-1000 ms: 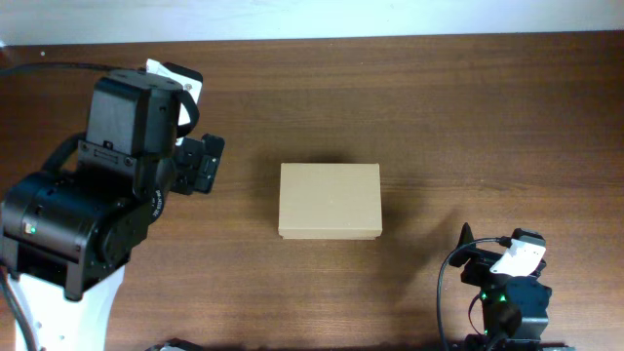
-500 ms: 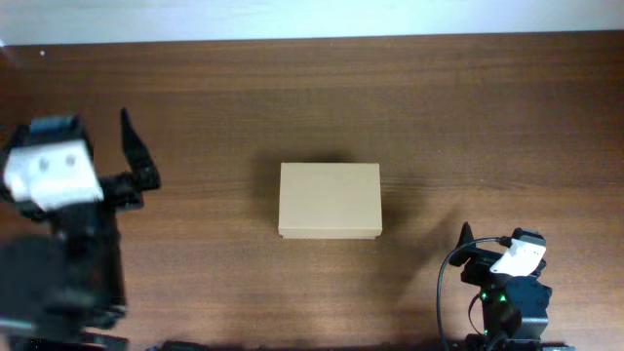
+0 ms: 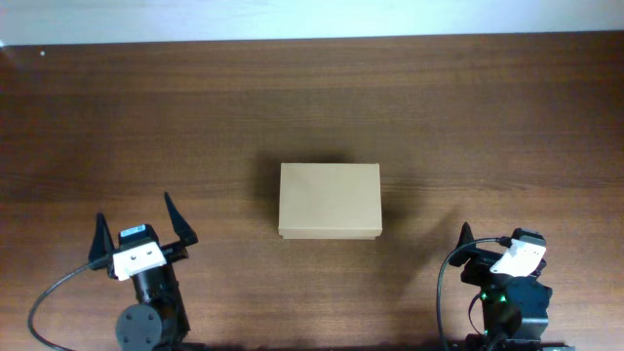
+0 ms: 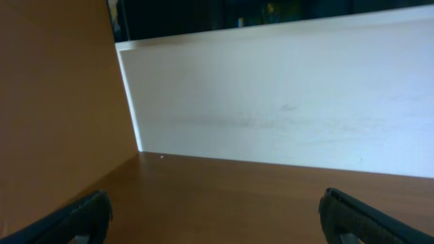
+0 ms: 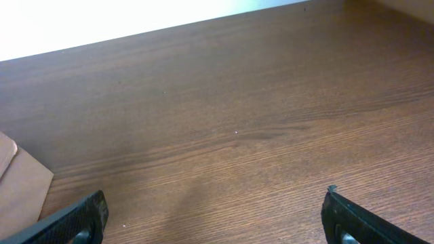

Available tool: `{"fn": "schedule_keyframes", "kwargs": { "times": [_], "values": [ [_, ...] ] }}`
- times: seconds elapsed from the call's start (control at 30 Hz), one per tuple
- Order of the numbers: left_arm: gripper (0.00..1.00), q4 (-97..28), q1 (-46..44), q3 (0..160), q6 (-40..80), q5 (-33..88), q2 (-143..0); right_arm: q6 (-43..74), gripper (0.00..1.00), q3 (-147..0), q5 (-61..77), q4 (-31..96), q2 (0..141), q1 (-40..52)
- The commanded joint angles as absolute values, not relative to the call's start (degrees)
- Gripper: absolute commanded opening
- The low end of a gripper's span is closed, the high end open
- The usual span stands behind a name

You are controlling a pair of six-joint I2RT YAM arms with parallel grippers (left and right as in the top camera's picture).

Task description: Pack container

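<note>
The container (image 3: 330,201) sits shut about the middle of the worktop (image 3: 439,107), with its flap lid lying flat and its long sides running parallel to the near edge. Nothing loose lies around it. The left hand (image 3: 135,213) is close to the near edge toward the left corner, with its fingers spread wide and nothing between them. The right hand (image 5: 213,224) is by the near edge toward the right corner, also spread and empty. Both are well apart from the box.

With the lid down and no item left to load, the packing looks finished, or else not yet begun. The pictures cannot settle which. If work remains, the next move calls for one hand to reach in from the near edge to the lid's free edge while the other steadies the box.

The overhead view alone shows the whole box and both arms in relation to it. The right wrist view adds only a tan corner of the box at its lower left. The left wrist view misses the box entirely, showing a pale wall beyond the far edge and an upright brown surface at its left that cannot be identified.
</note>
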State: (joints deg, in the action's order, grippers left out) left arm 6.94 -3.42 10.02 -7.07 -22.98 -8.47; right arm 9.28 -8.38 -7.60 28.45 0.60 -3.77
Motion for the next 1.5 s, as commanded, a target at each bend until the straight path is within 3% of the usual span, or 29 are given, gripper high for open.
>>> {"fn": "schedule_keyframes", "kwargs": {
  "times": [0.0, 0.2, 0.47, 1.47],
  "values": [
    [0.99, 7.3, -2.9, 6.3, -7.5, -23.2, -5.8, 10.0, 0.99, -7.9, -7.7, 28.5, 0.2, -4.2],
    [0.99, 7.2, -2.9, 0.4, -7.5, -23.2, -1.6, 10.0, 0.99, -7.9, -7.7, 28.5, 0.2, -4.2],
    [0.99, -2.9, -1.4, 0.5, -7.6, -23.2, -0.4, 10.0, 0.99, -7.9, -7.7, 28.5, 0.2, -4.2],
    [0.99, -2.9, -1.4, 0.5, -7.6, -23.2, -0.3, 10.0, 0.99, -7.9, -7.7, 28.5, 0.2, -4.2]
  ]
}}
